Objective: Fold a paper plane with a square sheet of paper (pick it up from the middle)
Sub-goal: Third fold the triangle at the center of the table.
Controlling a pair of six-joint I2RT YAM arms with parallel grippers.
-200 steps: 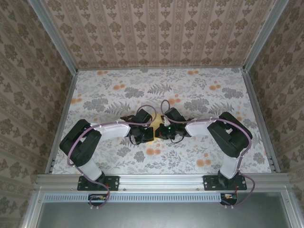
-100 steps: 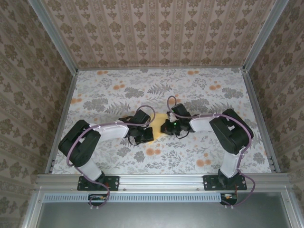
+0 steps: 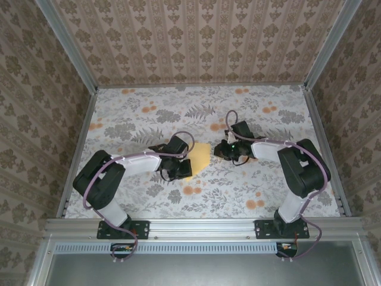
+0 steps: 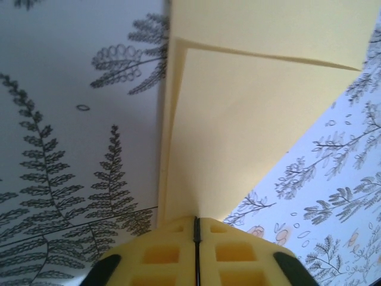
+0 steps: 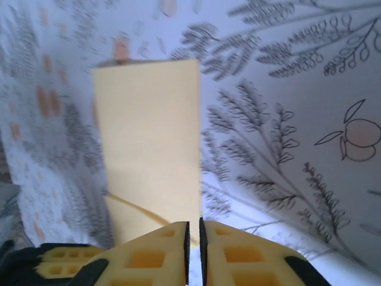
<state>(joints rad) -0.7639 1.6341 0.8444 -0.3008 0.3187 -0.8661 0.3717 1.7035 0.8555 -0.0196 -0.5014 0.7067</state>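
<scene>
Down at the near edge, both my arm bases are bolted to the metal rail [image 3: 202, 227], and the arms reach in toward the middle of the floral table cover [image 3: 137, 116]. A little way out from the rail there's a cluster of orange flower blotches [image 3: 191, 190] printed on the cover.

Just past those, my left gripper [image 3: 182, 168] sits low on the near-left corner of the square sheet of paper [image 3: 202, 156]. On the left wrist camera my two yellow pads [image 4: 178, 232] are squeezed flat together, with only a hairline seam between them, and the paper's corner runs right up to their tips. Honestly I can't tell if that corner is pinched between the pads or just sits under them.

The sheet is plain yellow-orange and already folded. One flap lies over another layer, with a crease down its left side and a slanted edge across the top. It lies flat on the cover, roughly mid-table.

My right gripper [image 3: 227, 150] is off to the right of the sheet, near it but apart from it in the top view, and pointing at it. Its pads are almost together too, with a thin slit between them and nothing in it. From that wrist the paper looks like a tall rectangle lying past my fingertips.

Beyond all that the floral cover runs out to the patterned back wall [image 3: 196, 42].
</scene>
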